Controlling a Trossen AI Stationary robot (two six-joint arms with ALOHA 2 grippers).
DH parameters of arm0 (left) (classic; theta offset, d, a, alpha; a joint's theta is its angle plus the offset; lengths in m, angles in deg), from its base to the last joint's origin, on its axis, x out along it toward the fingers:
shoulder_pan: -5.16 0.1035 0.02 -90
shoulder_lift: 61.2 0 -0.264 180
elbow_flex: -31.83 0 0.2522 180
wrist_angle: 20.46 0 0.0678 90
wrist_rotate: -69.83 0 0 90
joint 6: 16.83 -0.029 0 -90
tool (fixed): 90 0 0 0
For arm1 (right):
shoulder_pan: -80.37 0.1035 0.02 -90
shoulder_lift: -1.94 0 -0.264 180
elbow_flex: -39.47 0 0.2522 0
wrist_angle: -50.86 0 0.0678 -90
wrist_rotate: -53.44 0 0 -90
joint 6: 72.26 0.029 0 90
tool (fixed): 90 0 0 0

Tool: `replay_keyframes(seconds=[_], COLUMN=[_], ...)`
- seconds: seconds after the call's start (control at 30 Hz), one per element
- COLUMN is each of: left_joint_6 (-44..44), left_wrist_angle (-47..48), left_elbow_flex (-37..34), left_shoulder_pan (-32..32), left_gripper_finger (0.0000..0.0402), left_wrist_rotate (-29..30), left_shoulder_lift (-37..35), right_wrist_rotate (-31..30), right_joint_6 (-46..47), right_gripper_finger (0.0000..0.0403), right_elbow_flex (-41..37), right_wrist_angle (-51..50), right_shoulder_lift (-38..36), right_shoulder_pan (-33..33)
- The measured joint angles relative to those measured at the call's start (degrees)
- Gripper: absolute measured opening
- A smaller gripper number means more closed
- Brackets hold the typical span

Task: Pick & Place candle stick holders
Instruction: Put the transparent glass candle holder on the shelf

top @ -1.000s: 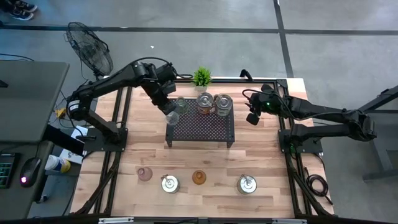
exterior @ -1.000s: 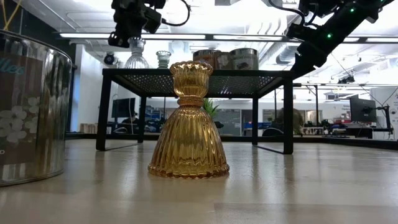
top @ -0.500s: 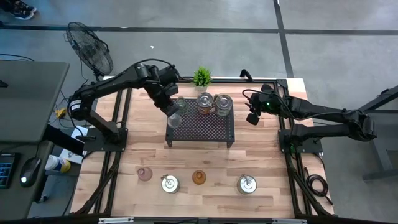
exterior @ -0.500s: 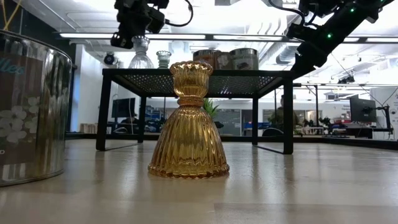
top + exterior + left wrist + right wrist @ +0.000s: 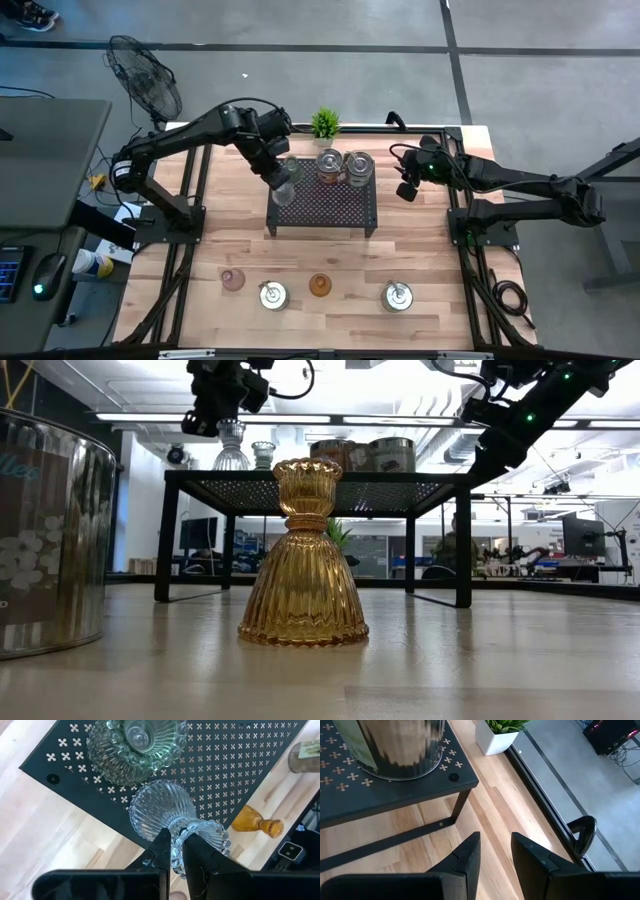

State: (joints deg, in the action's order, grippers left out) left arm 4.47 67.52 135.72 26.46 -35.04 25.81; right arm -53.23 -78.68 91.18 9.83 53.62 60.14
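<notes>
A clear glass holder (image 5: 172,822) is being gripped at its narrow neck by the closed left gripper (image 5: 175,851) and held just above the middle of the left edge of the black rack (image 5: 322,205), beside a greenish holder (image 5: 134,747) already standing there. The ribbed glass is looking slippery, and a slip or tilt is being risked if it is released before its base is resting flat; a nudge against the greenish neighbour is also being judged possible. The right gripper (image 5: 494,851) is being kept idle off the rack's right end, its jaws slightly parted on nothing. Two silver holders (image 5: 343,166) are being stored at the back. On the pale wooden table (image 5: 420,250), a pink (image 5: 233,280), an amber (image 5: 303,555) and two more silver holders (image 5: 397,295) are being left waiting. A potted plant (image 5: 323,124) and a fan (image 5: 142,72) are being seen beyond.
</notes>
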Motion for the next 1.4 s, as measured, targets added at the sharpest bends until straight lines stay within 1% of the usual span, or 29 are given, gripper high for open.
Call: replay_keyframes(seconds=[0.27, 0.43, 0.53, 1.17, 1.4], left_joint_6=[0.0, 0.0, 0.0, 0.0, 0.2], left_wrist_angle=[0.2, 0.3, 0.3, -4.1, -4.2], left_elbow_flex=[0.0, 0.0, -0.1, -0.1, -0.1], left_shoulder_pan=[0.0, 0.0, 0.0, 0.0, 0.0], left_gripper_finger=[0.0022, 0.0054, 0.0060, 0.0067, 0.0067], left_wrist_rotate=[0.2, 0.3, 0.5, -0.4, -0.4], left_shoulder_lift=[0.0, 0.0, 0.1, 0.1, 0.1], right_wrist_rotate=[0.6, 0.6, 0.6, 0.6, 0.6], right_joint_6=[0.0, 0.0, 0.0, 0.2, 0.2], right_gripper_finger=[0.0101, 0.0101, 0.0101, 0.0101, 0.0101], right_elbow_flex=[0.0, 0.0, 0.0, 0.0, 0.0], right_wrist_angle=[-0.1, -0.4, -0.4, -1.3, -1.3], right_shoulder_lift=[0.0, 0.0, 0.0, 0.0, 0.0], right_shoulder_pan=[0.0, 0.0, 0.0, 0.0, 0.0])
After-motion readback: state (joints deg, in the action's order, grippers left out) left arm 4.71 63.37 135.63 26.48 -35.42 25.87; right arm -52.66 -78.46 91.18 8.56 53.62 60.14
